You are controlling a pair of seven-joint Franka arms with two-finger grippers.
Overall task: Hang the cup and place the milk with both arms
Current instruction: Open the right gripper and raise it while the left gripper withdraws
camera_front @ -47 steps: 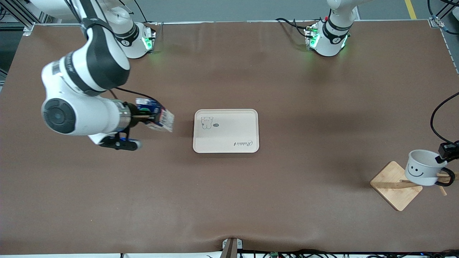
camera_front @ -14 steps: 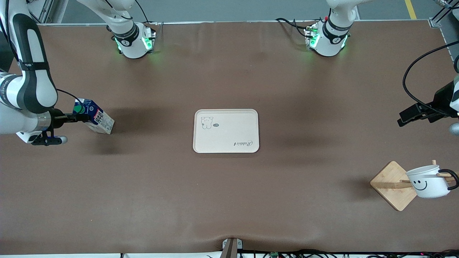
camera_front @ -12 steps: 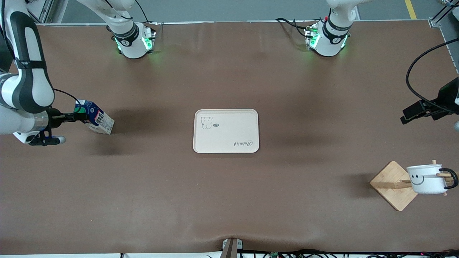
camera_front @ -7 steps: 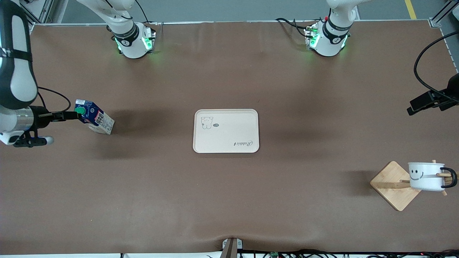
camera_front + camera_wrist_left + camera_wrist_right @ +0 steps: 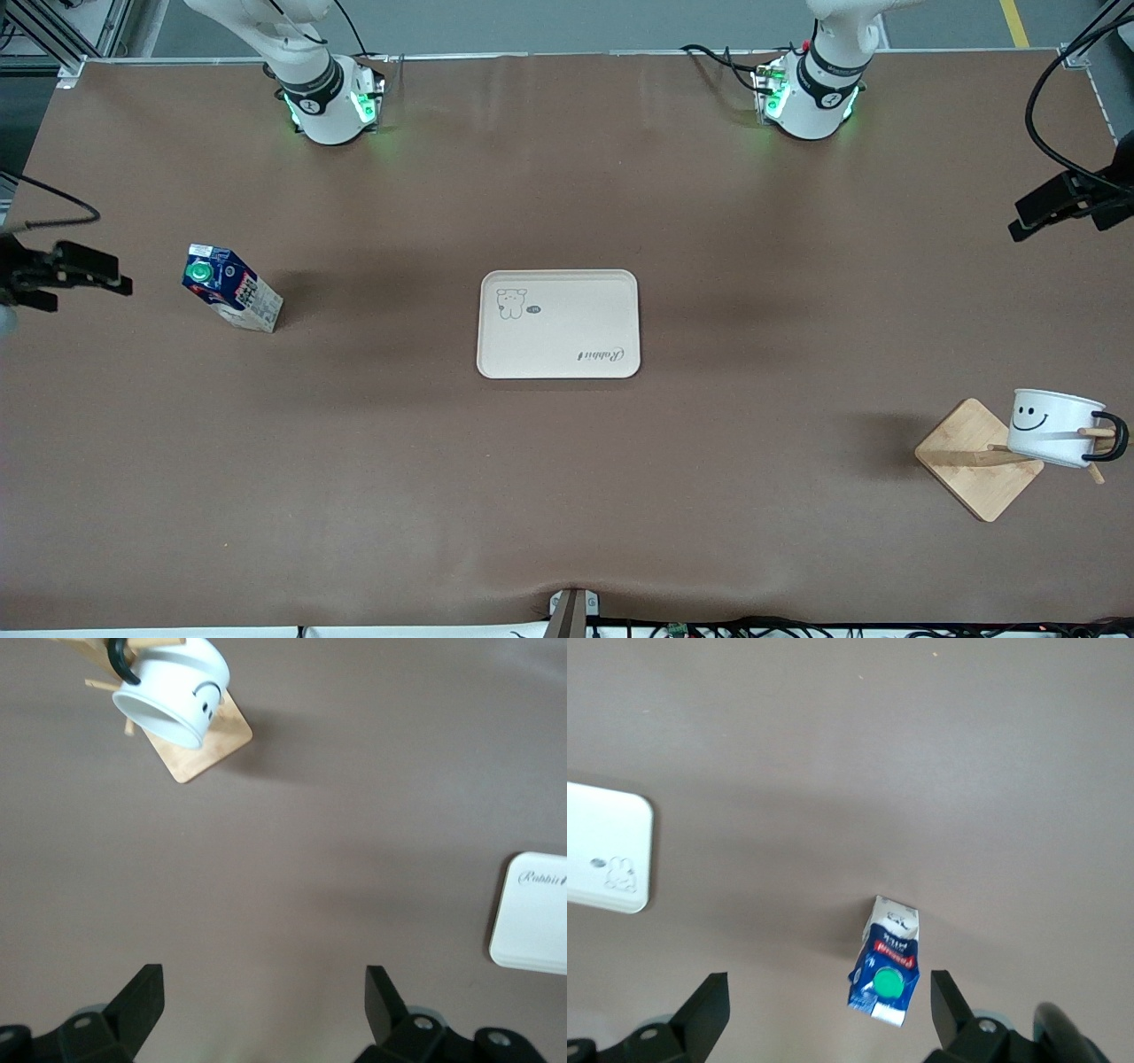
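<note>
The milk [image 5: 232, 288] stands alone on the table toward the right arm's end; it also shows in the right wrist view [image 5: 886, 974]. My right gripper [image 5: 84, 268] is open and empty, high over the table's edge beside the milk, also seen in its own view [image 5: 824, 1005]. The cup [image 5: 1057, 428] hangs by its black handle on a peg of the wooden rack [image 5: 966, 456], smiley face showing. It also shows in the left wrist view [image 5: 173, 691]. My left gripper [image 5: 1059, 202] is open and empty, high up and apart from the cup, also seen in its own view [image 5: 264, 1001].
A cream tray [image 5: 567, 301] with a small bear print lies at the table's middle, with nothing on it. It shows in the left wrist view [image 5: 536, 912] and the right wrist view [image 5: 602, 846]. The rack's square base [image 5: 199, 749] stands near the left arm's end.
My right gripper let go of the milk and drew back toward the table's edge. My left gripper let go of the cup and rose away. The cup swung on its peg.
</note>
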